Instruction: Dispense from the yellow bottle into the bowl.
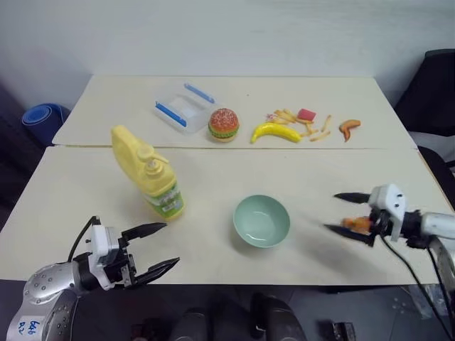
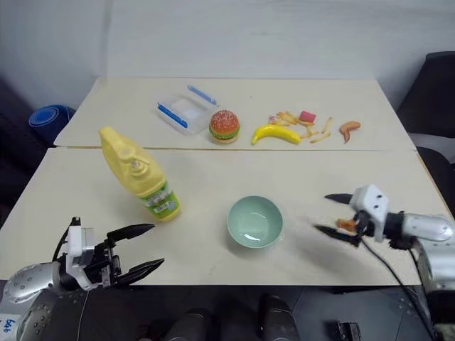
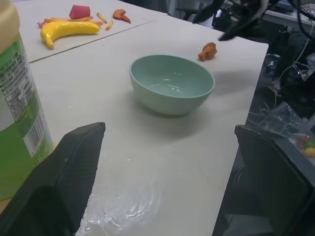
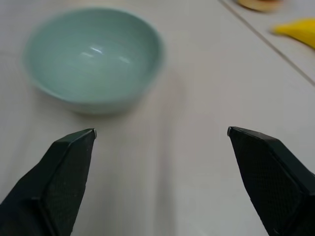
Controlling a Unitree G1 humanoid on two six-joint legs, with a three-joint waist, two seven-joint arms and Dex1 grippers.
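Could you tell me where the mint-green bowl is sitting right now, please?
The bowl sits upright on the near table, right of the yellow bottle, between the two open grippers.

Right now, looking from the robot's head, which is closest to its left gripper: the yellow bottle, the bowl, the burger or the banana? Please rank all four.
From the left gripper:
1. Yellow bottle, just beyond it on the near table.
2. Bowl, toward the middle of the near table.
3. Burger, on the far table.
4. Banana, on the far table, further right.

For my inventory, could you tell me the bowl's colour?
Pale mint green, plain; the bowl shows best in the left wrist view.
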